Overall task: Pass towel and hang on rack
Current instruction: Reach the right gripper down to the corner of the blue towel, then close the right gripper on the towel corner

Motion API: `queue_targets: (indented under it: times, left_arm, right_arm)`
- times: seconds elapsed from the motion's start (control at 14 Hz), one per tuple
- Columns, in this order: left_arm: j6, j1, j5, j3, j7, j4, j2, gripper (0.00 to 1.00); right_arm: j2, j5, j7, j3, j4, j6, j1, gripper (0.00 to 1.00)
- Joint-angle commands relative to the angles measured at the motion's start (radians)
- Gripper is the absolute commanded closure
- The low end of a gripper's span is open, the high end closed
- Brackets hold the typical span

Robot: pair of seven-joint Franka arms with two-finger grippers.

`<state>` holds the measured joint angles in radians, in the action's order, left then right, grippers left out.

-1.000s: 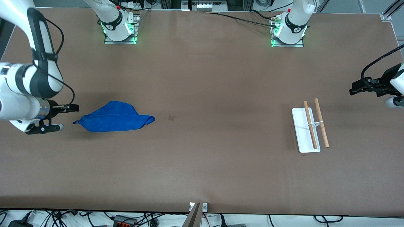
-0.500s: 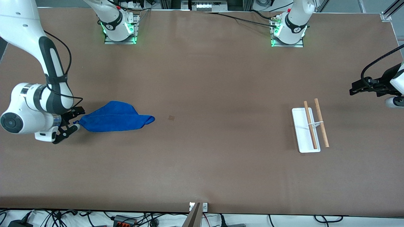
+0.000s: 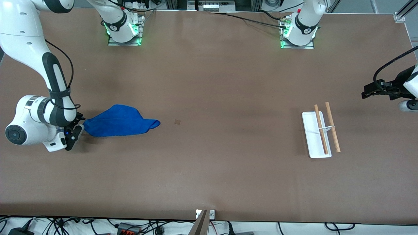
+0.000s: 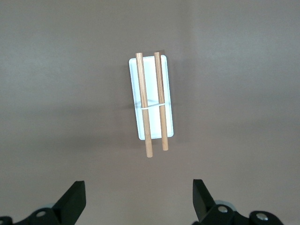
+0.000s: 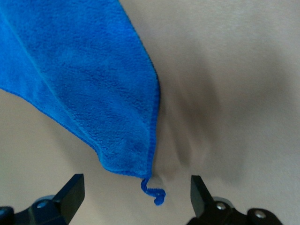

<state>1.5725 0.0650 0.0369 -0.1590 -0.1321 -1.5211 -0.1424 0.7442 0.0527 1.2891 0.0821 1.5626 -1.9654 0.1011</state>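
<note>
the bright blue plush microfibre towel point(image 3: 120, 125) lies crumpled on the brown bench point(image 3: 209, 169) toward the right arm's end. the right claw point(image 5: 136, 194) is low at its tagged corner, fingers spread wide on either side of the loop tag point(image 5: 153, 191), gripping nothing. the left claw point(image 4: 138, 201) waits wide open and empty above the white-based rack with two wooden rods point(image 3: 321, 130).

- A wide brown table point(image 3: 209, 81) fills the scene, evenly lit.
- Dark cables point(image 3: 65, 225) lie on a pale floor strip just below the table's near edge.
</note>
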Motion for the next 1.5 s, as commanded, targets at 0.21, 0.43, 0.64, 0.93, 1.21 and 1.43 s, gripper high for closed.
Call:
queue_targets:
  times: [0.21,0.43,0.64,0.93,1.21,1.43]
  left_arm:
    - [-0.017,-0.005,-0.008,0.003,-0.021,0.021,-0.006,0.0]
    - [-0.022,-0.005,-0.008,0.003,-0.021,0.021,-0.006,0.0]
    - [-0.022,-0.005,-0.008,0.003,-0.021,0.021,-0.006,0.0]
    - [-0.022,-0.007,-0.008,0.003,-0.021,0.021,-0.006,0.0]
    - [-0.032,-0.007,-0.008,0.004,-0.021,0.022,-0.006,0.0]
    - [-0.034,-0.005,-0.008,0.004,-0.021,0.022,-0.006,0.0]
  right_arm:
    - [0.0,-0.02,0.319,-0.035,-0.004,0.0,0.011,0.12]
    - [-0.037,-0.031,0.455,-0.035,0.043,-0.057,0.009,0.22]
    - [-0.114,-0.03,0.46,-0.035,0.201,-0.212,0.006,0.22]
    - [-0.169,-0.027,0.501,-0.035,0.324,-0.343,0.005,0.21]
    - [-0.167,-0.031,0.542,-0.035,0.327,-0.34,0.011,0.21]
    - [-0.151,-0.031,0.556,-0.035,0.327,-0.349,0.012,0.23]
